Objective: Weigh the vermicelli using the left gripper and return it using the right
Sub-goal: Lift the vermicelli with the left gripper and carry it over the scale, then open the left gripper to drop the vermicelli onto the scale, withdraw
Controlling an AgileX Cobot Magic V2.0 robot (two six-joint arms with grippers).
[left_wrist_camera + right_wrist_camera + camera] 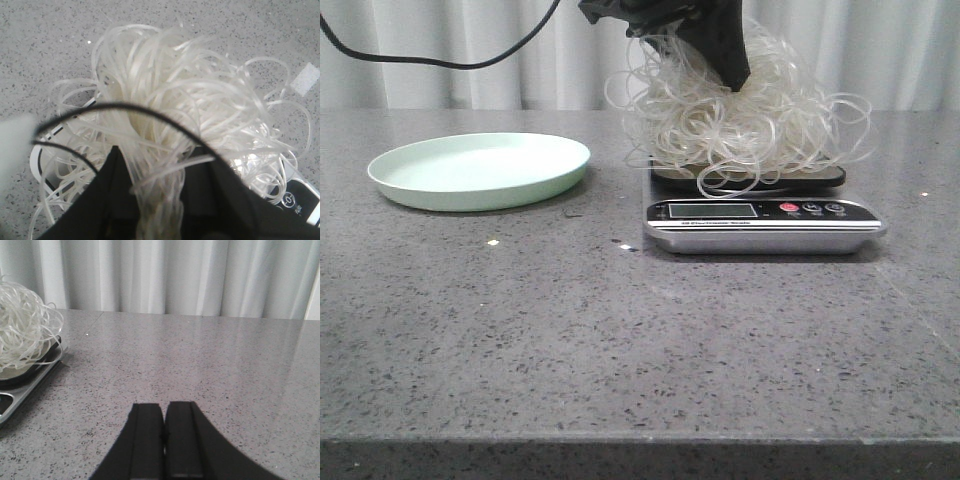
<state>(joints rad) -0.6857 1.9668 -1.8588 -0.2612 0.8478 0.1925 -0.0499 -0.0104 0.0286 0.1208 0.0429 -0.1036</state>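
We see bright, even, diffuse light across all views, with the white curtain [165, 275] glowing softly. Shadows are faint: a thin dark band under the pale green plate [480, 170] and under the scale [760, 222]. Small specular glints dot the granite tabletop [620, 330]. In the left wrist view the vermicelli [185, 110] is blurred and slightly overexposed, the nearest strands smeared.
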